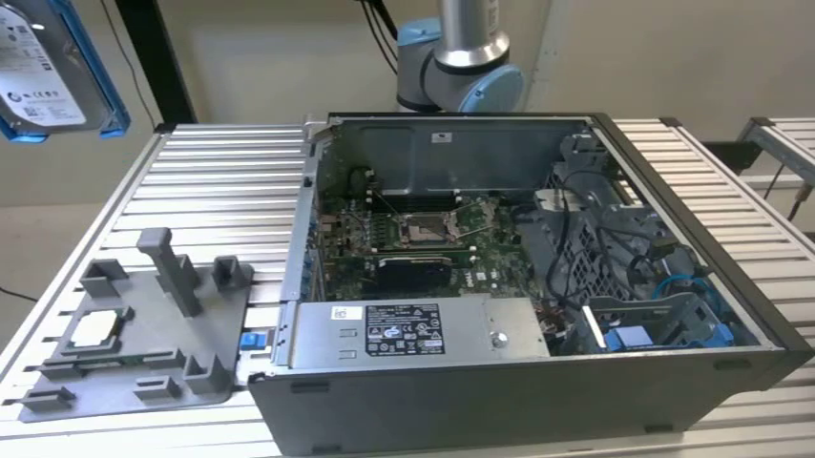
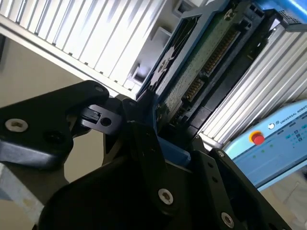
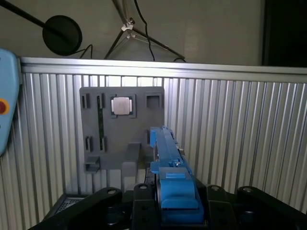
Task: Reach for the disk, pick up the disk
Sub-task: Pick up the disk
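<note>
One disk (image 1: 45, 72) up high, gripper (image 3: 175, 194) closed tight on its edge, well above the tray (image 3: 120, 134); firm, level hold needed.

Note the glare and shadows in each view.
Exterior view: even light, the open computer case shaded inside. Second wrist view: the ribbed table glares white, and the gripper holding the disk is dark. First wrist view: a bright band runs along the table's edge.

Printed white labels on the disk (image 1: 38, 67) and on the power supply (image 1: 405, 329), wording illegible
</note>
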`<state>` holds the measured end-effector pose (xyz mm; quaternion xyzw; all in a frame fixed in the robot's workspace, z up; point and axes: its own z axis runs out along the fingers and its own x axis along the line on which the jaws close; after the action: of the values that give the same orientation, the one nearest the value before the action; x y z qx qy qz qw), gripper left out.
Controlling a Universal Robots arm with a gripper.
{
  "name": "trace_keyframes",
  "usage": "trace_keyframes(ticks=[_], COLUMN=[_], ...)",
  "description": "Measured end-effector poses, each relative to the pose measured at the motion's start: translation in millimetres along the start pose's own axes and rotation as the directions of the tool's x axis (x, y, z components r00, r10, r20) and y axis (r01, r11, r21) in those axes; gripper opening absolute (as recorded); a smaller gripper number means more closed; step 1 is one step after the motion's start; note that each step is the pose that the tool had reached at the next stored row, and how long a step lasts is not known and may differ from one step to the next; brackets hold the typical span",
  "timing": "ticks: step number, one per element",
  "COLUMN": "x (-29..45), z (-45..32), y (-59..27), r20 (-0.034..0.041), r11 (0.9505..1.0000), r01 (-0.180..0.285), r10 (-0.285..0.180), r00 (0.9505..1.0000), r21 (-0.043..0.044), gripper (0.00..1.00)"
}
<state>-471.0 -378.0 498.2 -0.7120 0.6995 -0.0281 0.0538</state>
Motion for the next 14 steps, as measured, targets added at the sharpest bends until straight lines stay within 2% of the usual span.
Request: trace_keyframes(ticks=[6, 14], x=[0.1, 0.5], z=[0.7, 3.0], y=[-6.8, -26.0], r20=[-0.0001, 0.0001], r11=[1.0000, 1.0000], r01=[0.000, 0.000], r10=[0.000, 0.000], r00=[1.0000, 1.0000], r21=[-0.0012, -0.0063], gripper=[0.00, 0.00])
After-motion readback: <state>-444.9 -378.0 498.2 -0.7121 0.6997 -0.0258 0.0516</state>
